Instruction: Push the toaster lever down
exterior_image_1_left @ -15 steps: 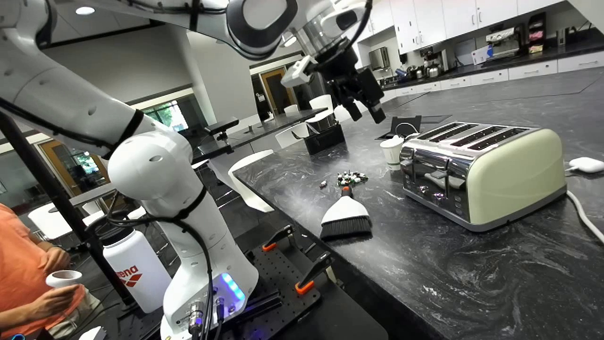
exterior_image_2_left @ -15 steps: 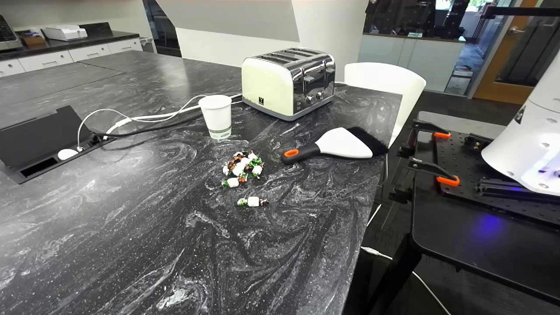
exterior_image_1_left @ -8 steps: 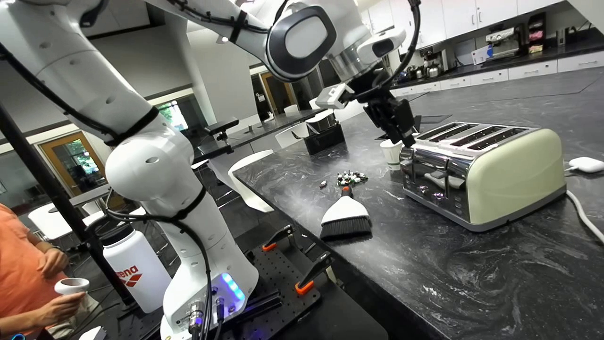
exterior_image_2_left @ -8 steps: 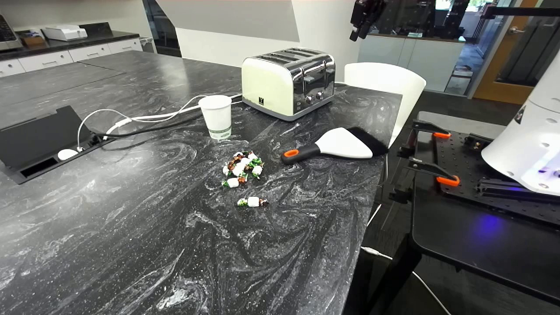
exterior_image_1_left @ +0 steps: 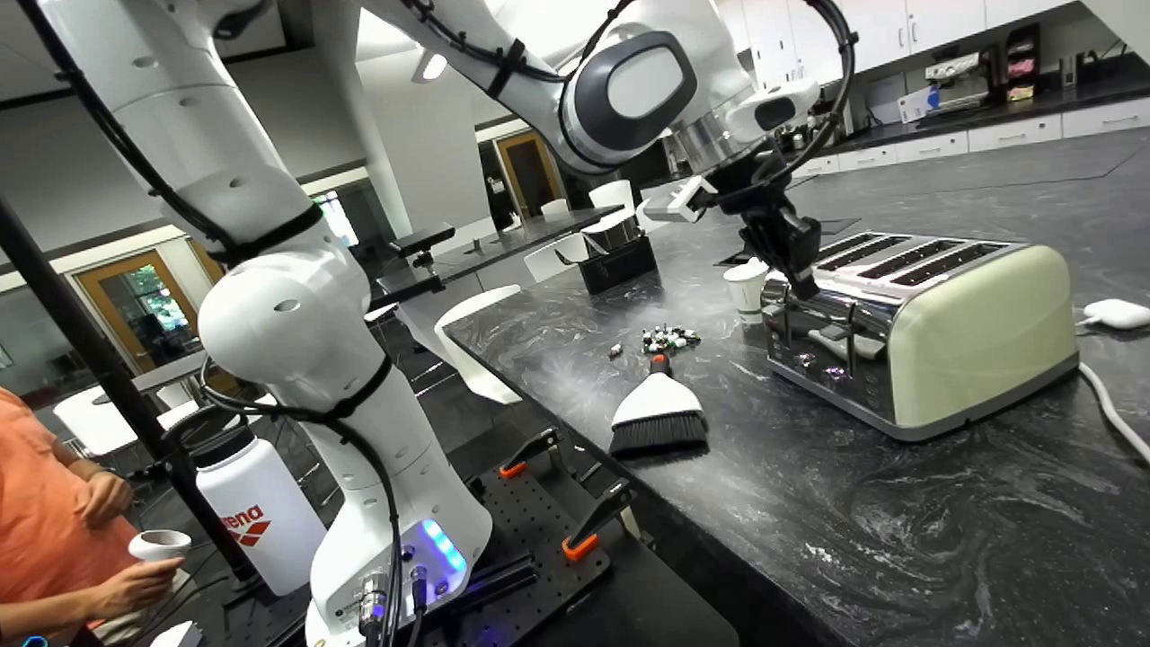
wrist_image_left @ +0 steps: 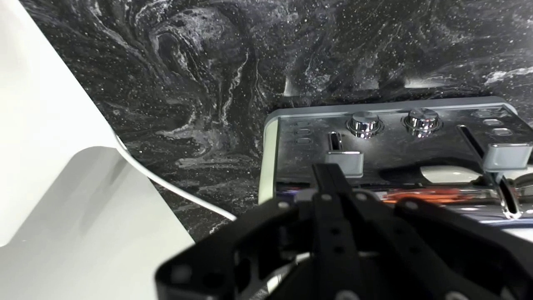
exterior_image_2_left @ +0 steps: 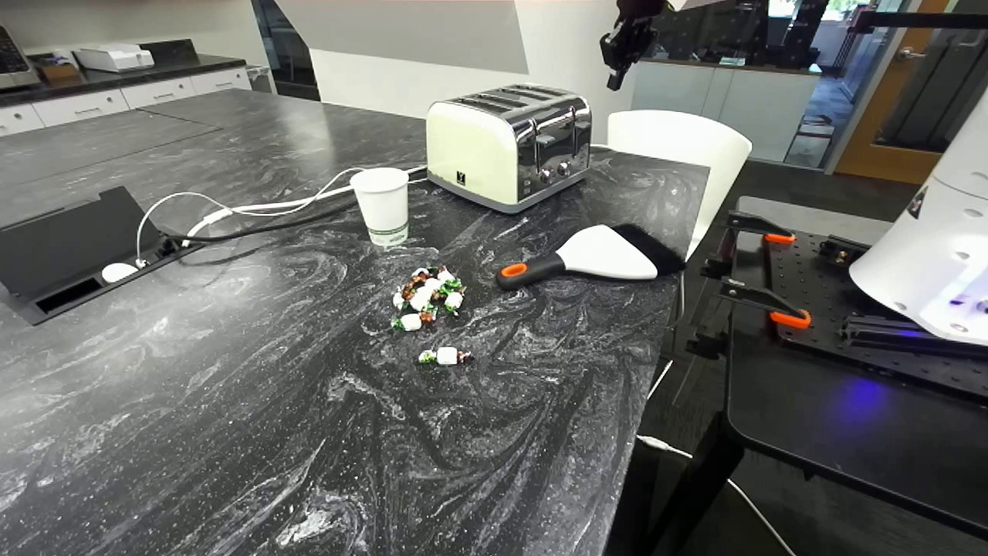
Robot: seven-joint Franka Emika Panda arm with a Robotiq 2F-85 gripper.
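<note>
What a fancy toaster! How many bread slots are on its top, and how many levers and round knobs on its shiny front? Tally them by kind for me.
Bread slots: 4
Levers: 2
Round knobs: 2
Total on the toaster: 8

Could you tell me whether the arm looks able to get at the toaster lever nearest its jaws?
Probably yes, after some further movement: the shut jaws hang apart from the toaster, but in the wrist view they point at that lever, and I see nothing between.
</note>
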